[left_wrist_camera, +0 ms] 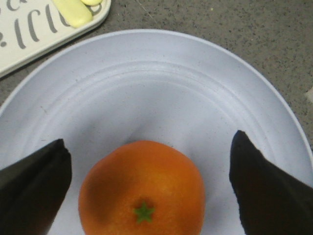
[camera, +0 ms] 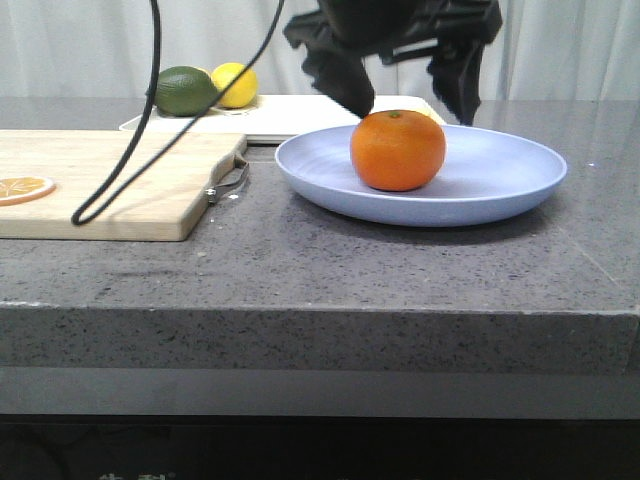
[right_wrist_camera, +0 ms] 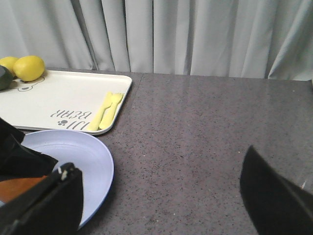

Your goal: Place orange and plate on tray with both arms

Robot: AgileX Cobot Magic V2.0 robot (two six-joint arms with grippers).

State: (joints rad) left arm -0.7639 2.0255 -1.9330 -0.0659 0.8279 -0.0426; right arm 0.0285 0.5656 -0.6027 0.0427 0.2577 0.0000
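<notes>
Front view, near edge: grey speckled table (camera: 400,270). On it at left, a wooden cutting board (camera: 110,180) with a flat orange slice (camera: 22,187) on its left part and a loop of black cable (camera: 130,150) hanging across it.

Centre right: plate (camera: 500,175), lavender-blue, flat on the table. The orange (camera: 397,150) sits in the plate, stem dimple up, left of the plate's middle.

Left hand (left_wrist_camera: 149,183) hovers directly above the orange; fingers (left_wrist_camera: 264,186) spread wide to either side, not touching the fruit. State: released.

Right hand (right_wrist_camera: 161,196): fingers wide apart over bare table beside the plate rim, holding nothing. State: released.

Behind the plate: tray (camera: 300,115), cream, flat on the table. At its far left end a lemon (camera: 236,84) and a dark green fruit (camera: 185,90), touching.
</notes>
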